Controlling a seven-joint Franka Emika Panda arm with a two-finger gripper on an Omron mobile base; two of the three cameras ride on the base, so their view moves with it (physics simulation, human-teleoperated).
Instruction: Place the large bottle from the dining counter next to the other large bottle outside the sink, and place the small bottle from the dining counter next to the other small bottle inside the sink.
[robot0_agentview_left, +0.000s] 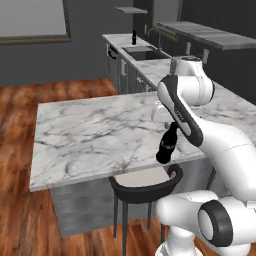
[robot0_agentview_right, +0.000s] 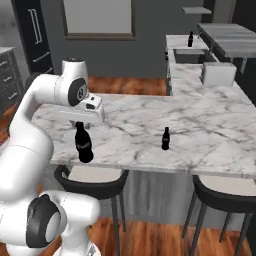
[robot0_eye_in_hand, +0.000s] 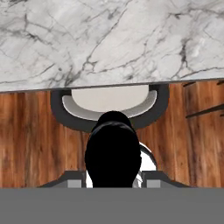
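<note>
My gripper is shut on the neck of the large bottle, a tall black one with a pale label. It hangs upright at the dining counter's near edge; in the hand view its dark top sits over a stool seat and wood floor, just off the marble. In the left base view the large bottle hangs below my gripper. The small bottle, short and black, stands on the marble to the right. Far back, the sink has a dark bottle standing outside it.
Black stools stand under the counter's near edge, one right below the held bottle. A white box-shaped appliance sits on the side counter between me and the sink. Wood floor lies left of the counter.
</note>
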